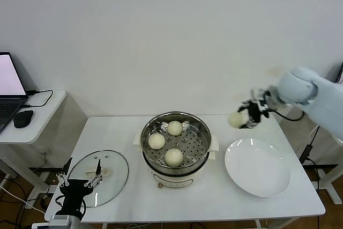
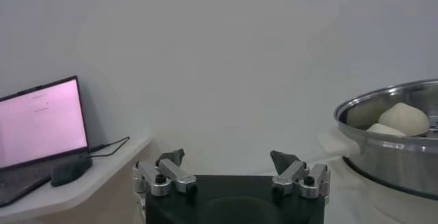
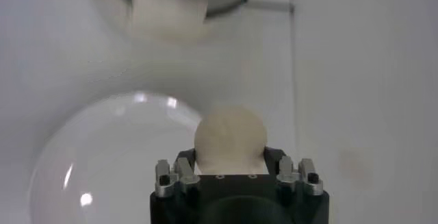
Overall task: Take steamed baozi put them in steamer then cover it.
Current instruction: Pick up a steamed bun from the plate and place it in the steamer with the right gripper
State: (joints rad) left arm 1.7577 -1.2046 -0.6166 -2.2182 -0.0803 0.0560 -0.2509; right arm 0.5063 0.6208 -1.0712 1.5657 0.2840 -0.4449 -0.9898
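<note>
**Steel pot three-quarters filled, last bun in the air**

White desk (image 1: 123, 132) carries everything, largest first: the steamer (image 1: 176, 146) sits at its centre, open, so buns can drop straight onto the perforated tray. One white plate (image 1: 258, 167) lies at the steamer's 3 o'clock, bare, which suggests it was the buns' source. One cover (image 1: 99, 178) rests flat at the steamer's 8 o'clock, handle up, parked within the left arm's reach for the closing step.

Baozi count is four: three baozi in the tray (image 1: 174, 156), at roughly 12, 9 and 6 o'clock on it, apart from one another; the open space near 3 o'clock looks the likely spot for the last one.

The fourth baozi (image 1: 236, 119) is gripped by the right gripper (image 1: 248, 116), fingers clenched on its sides, held in the air above the desk at the plate's 11 o'clock, between plate and steamer.

The left gripper (image 1: 80, 183) waits over the cover's near edge, fingers spread and holding nothing
</note>
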